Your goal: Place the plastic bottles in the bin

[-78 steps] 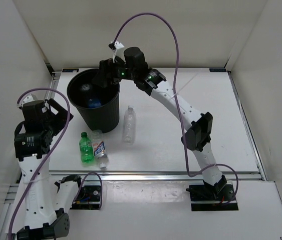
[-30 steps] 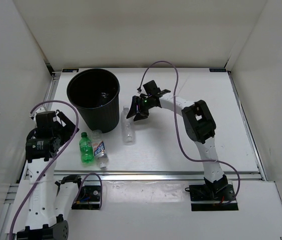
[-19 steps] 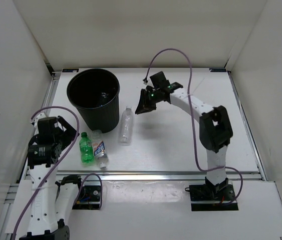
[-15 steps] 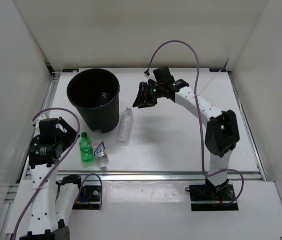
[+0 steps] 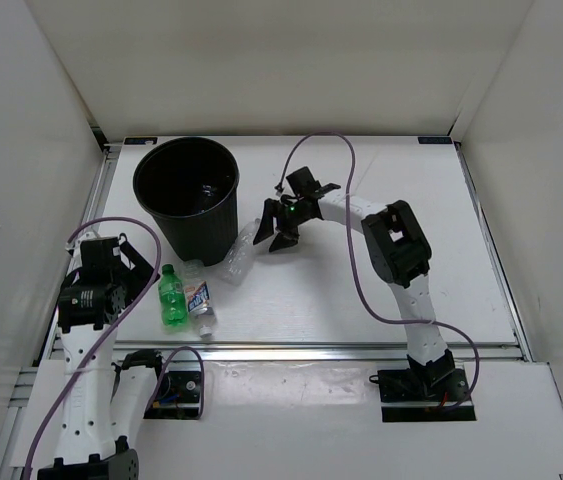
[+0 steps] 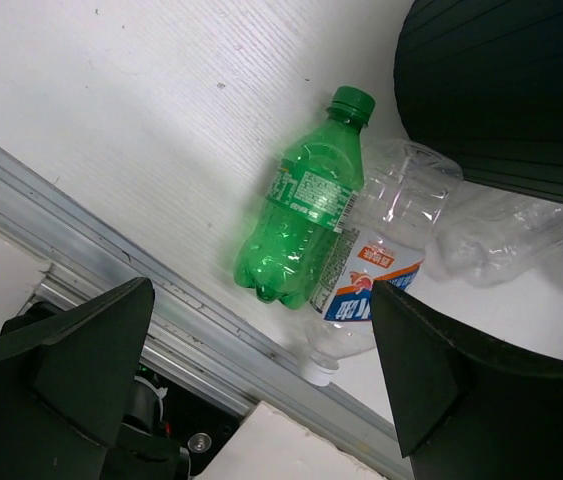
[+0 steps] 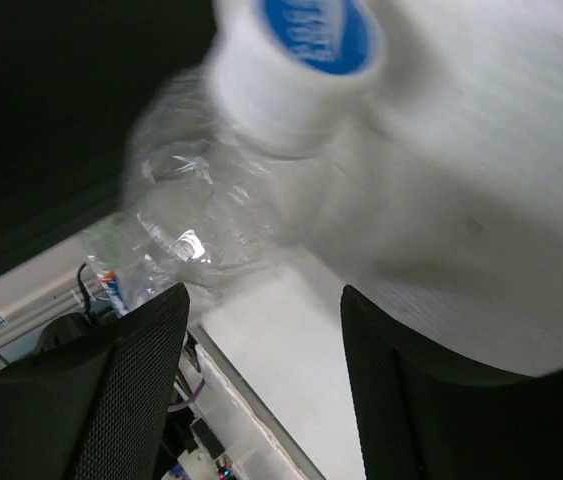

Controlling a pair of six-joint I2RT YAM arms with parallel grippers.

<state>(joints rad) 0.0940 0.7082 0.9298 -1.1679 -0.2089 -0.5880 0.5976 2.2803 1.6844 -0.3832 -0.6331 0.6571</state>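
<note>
Ahead of the right fingers lies the clear bottle.

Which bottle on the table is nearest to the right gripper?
The plain clear bottle beside the bin; the green bottle and the labelled bottle lie farther away, side by side.

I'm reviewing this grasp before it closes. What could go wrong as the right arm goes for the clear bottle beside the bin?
1. The open right gripper is at the cap end of the plain clear bottle, which lies tilted close to the bin. Closing there may pinch only the cap or nudge the bottle aside.
2. A nudged bottle could bump the labelled bottle and green bottle nearby.
</note>
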